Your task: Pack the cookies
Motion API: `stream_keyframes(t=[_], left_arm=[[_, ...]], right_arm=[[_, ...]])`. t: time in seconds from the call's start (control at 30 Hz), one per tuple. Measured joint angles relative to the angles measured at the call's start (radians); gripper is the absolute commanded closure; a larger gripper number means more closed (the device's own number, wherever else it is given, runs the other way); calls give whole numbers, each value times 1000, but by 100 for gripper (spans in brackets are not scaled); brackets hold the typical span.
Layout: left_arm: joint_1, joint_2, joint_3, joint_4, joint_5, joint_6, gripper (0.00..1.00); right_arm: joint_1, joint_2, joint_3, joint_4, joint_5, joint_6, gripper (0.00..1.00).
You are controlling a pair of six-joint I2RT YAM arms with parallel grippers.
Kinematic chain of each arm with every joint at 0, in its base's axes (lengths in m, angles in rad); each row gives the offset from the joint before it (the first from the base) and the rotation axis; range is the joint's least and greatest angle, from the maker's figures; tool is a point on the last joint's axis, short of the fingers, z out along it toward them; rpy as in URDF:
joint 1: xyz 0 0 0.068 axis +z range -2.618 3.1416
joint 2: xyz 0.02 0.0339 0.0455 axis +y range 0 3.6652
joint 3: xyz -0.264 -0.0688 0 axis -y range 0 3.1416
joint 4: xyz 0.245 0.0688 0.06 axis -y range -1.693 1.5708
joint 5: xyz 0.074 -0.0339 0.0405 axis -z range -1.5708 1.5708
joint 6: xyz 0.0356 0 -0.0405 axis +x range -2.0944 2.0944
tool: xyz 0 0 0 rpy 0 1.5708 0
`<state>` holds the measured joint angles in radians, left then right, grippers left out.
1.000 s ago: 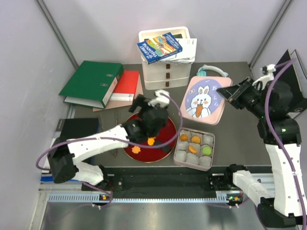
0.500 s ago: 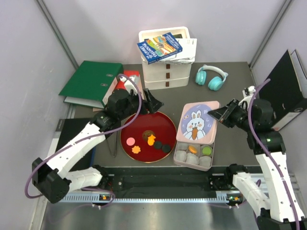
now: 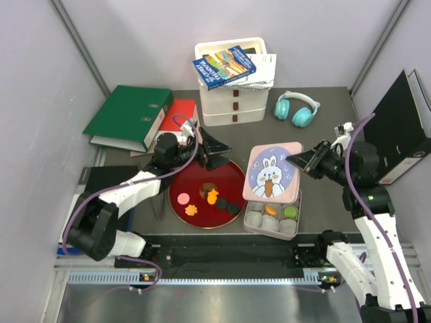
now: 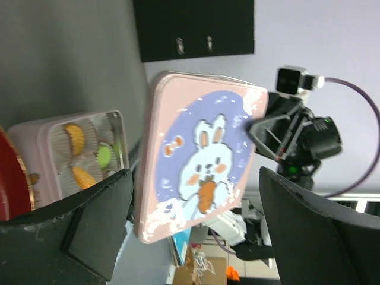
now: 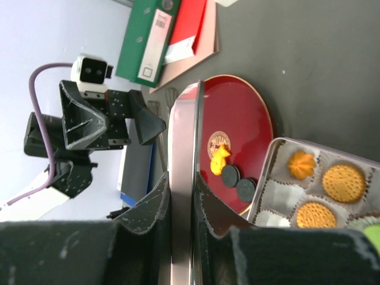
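Since a second ago the left gripper (image 3: 217,151) has shifted rightward above the red plate (image 3: 232,176) to hover left of and behind the tin (image 3: 299,210), its fingers spread wide with nothing between them. Meanwhile the right gripper (image 3: 302,163) has carried the pink bunny lid (image 3: 269,171) from behind the tin to above its back half. There the lid hangs tilted, pinched by its right edge. Four cookies (image 3: 271,209) sit in the tin's paper cups (image 3: 254,219); several others lie on the plate just left of the tin. Closing looks like the step in hand, yet it seems early, since some cups are unfilled. Next, the lid needs either levelling and squaring to the tin's rim, or holding clear while the left arm fetches the plate's cookies.
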<state>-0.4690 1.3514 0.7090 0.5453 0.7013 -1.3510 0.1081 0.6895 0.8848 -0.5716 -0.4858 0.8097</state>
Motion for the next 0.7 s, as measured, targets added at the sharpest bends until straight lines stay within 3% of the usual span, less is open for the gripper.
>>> stream_keyframes(t=[0.3,0.7], left_arm=[[-2,129,12,212,148,-74,12],[-2,175,12,242,193,-69,11]], right_arm=[[0,-9,-155,136,-89,92,100],[0,6,-167,304,-168,189,100]])
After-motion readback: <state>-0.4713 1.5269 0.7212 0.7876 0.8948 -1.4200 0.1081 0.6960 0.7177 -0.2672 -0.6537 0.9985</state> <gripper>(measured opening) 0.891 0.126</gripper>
